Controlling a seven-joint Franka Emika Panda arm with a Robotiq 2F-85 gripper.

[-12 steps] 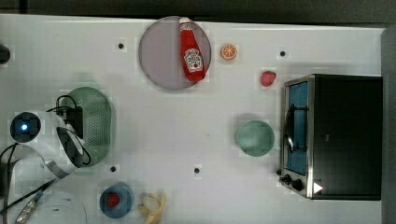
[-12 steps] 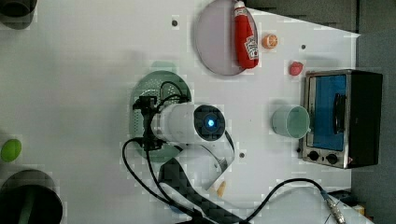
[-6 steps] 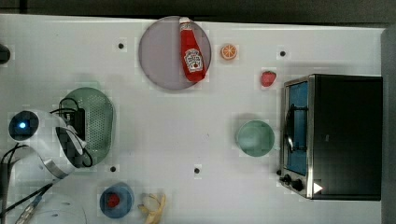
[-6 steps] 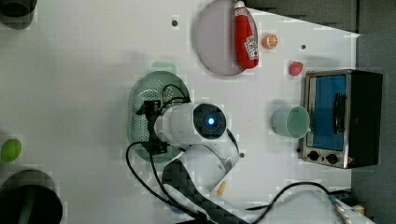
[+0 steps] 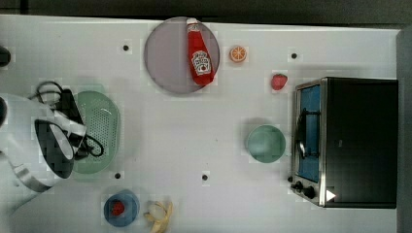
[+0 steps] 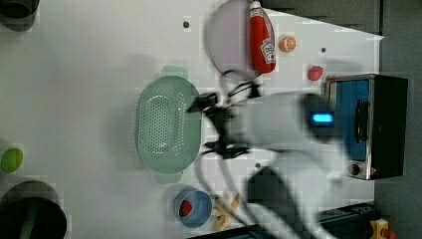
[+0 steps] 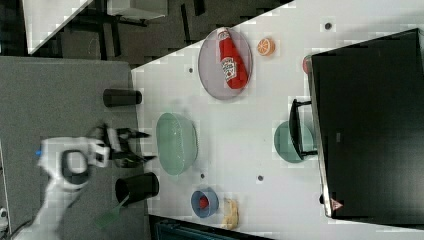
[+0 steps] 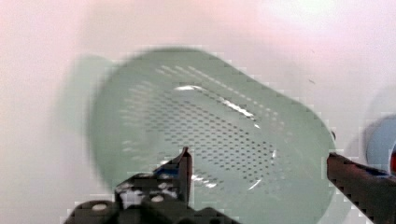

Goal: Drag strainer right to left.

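One strainer [image 5: 99, 131], pale mint oval w/ holed basin, sat on the white counter [image 5: 194, 131] near the top view's left edge, partly under the arm. In the left view the strainer [image 6: 166, 127] lay left of centre, handle tabs at top and bottom. In the right view it [image 7: 176, 142] sat close to the counter's left edge.

Claw [image 6: 201, 127] stood wide apart, nothing between the fingers; in the left view its tips were at the strainer's right rim, contact unclear. In the right view the claw [image 7: 142, 146] was just left of the strainer, off the counter edge. Wrist view: two dark fingers [image 8: 184, 170] spread wide w/ the strainer [image 8: 210, 140] beyond them, blurred.

Elsewhere in the top view: grey plate [image 5: 167, 58] w/ ketchup bottle [image 5: 199, 53] lying on it, orange half [image 5: 238, 53], strawberry [image 5: 279, 81], plain green bowl [image 5: 266, 143] just left of the toaster oven [image 5: 350, 141], blue bowl [image 5: 121, 208] holding sth red, banana [image 5: 160, 216] beside it. Two black cups [image 7: 122, 97] showed in the right view, on the left edge of the counter.
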